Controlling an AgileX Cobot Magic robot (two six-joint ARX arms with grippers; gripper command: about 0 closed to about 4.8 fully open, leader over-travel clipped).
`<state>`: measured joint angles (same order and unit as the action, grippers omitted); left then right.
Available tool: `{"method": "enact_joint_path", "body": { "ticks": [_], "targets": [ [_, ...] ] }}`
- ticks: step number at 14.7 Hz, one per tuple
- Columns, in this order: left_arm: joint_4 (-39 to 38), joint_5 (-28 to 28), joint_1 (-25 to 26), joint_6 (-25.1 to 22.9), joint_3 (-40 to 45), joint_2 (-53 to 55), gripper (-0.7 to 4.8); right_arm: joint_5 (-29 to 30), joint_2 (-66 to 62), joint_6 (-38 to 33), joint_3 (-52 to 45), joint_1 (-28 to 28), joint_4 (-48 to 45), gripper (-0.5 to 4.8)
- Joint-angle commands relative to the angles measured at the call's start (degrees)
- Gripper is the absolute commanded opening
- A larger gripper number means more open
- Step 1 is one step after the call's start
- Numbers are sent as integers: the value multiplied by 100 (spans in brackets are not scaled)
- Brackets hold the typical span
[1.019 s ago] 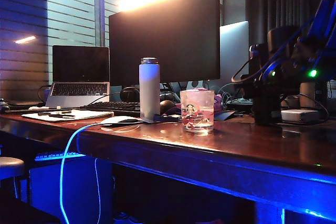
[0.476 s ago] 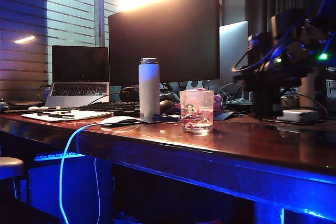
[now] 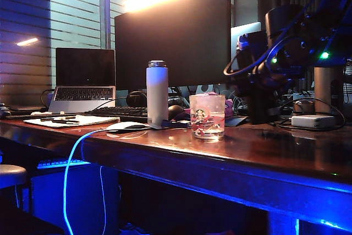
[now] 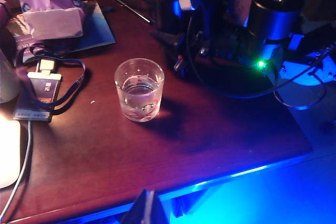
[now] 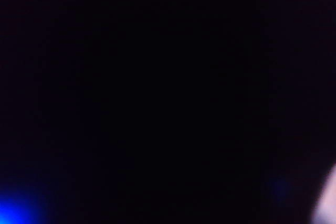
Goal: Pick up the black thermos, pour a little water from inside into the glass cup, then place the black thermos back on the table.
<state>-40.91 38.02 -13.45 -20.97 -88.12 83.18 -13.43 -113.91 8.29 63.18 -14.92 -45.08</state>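
The black thermos [image 3: 283,31] stands upright in my right gripper [image 3: 273,63], which is shut on it to the right of the glass cup [image 3: 207,115]. In the left wrist view the thermos [image 4: 273,17] is beyond the cup [image 4: 139,90], with the arm's green light beside it. The cup stands on the table [image 3: 264,152] and holds some water. The right wrist view is almost wholly black. My left gripper [image 4: 147,208] hangs shut and empty over the table's front edge [image 4: 220,179], on the near side of the cup.
A white bottle [image 3: 157,93] stands left of the cup, with a white mouse [image 3: 125,126] and a laptop [image 3: 83,78] further left. A big monitor [image 3: 173,37] fills the back. A bronze flask [image 3: 327,89] and white box [image 3: 312,120] sit at the right. A purple pack [image 4: 50,6] and lanyard card [image 4: 39,90] lie near the cup.
My right arm has carried the black thermos up and to the left, closer to the glass cup. The cup, the white bottle and everything else on the table are where they were.
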Motion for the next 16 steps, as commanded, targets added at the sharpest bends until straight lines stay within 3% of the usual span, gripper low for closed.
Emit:
{"method": "enact_joint_path", "body": {
  "ticks": [1,5,16],
  "targets": [
    [74,37,4,-2,-20,-11,-3,-87,131,577,50,-59,-348,44],
    [74,37,4,-4,-20,-11,-3,66,131,1174,50,-131,184,44],
    [74,37,4,-4,-20,-11,-3,7,131,3303,52,-173,382,44]
  ]
}}
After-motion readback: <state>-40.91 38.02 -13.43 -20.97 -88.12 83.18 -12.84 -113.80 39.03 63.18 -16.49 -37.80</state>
